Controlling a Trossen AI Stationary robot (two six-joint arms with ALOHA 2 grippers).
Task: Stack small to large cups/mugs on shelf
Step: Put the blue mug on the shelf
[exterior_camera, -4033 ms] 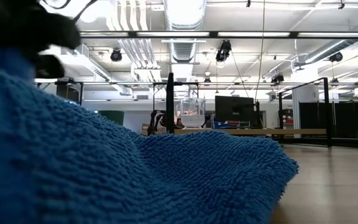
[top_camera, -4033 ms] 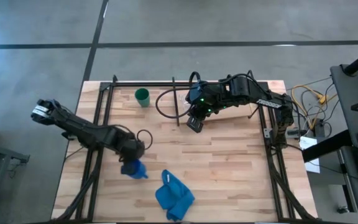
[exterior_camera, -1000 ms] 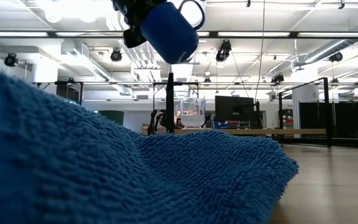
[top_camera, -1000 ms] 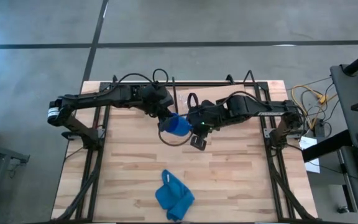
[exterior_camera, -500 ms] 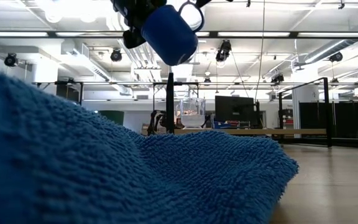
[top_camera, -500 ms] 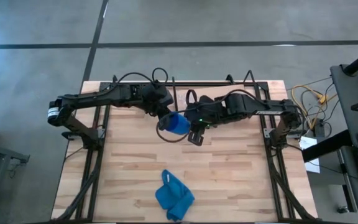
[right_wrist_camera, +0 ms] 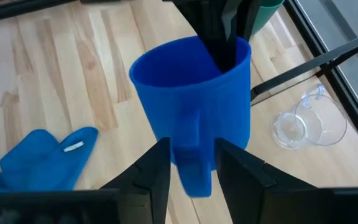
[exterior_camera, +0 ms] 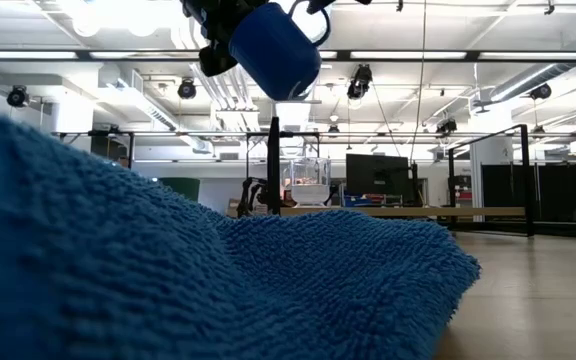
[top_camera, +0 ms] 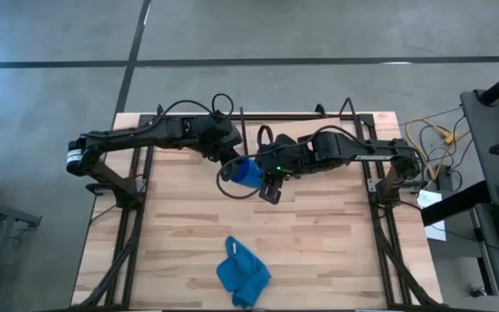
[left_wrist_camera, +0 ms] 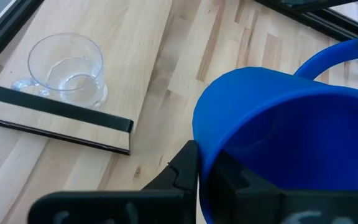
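my left claw [top_camera: 235, 163] still pinching the blue mug [top_camera: 248, 173] rim, my right claw [right_wrist_camera: 191, 165] spread, now closer around its handle, green cup [right_wrist_camera: 263, 14] mostly hidden

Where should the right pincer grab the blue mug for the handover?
Take the handle. The left pincer pinches the rim of the blue mug, and the handle faces the right pincer, lying between its open fingers. Come in straight and close on it.

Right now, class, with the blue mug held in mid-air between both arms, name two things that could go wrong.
1. The left gripper pinches only the blue mug by its rim, so it might slip during a handover.
2. The right gripper is open astride the handle; closing off-centre could twist the mug loose, and it might then fall toward the clear cup.
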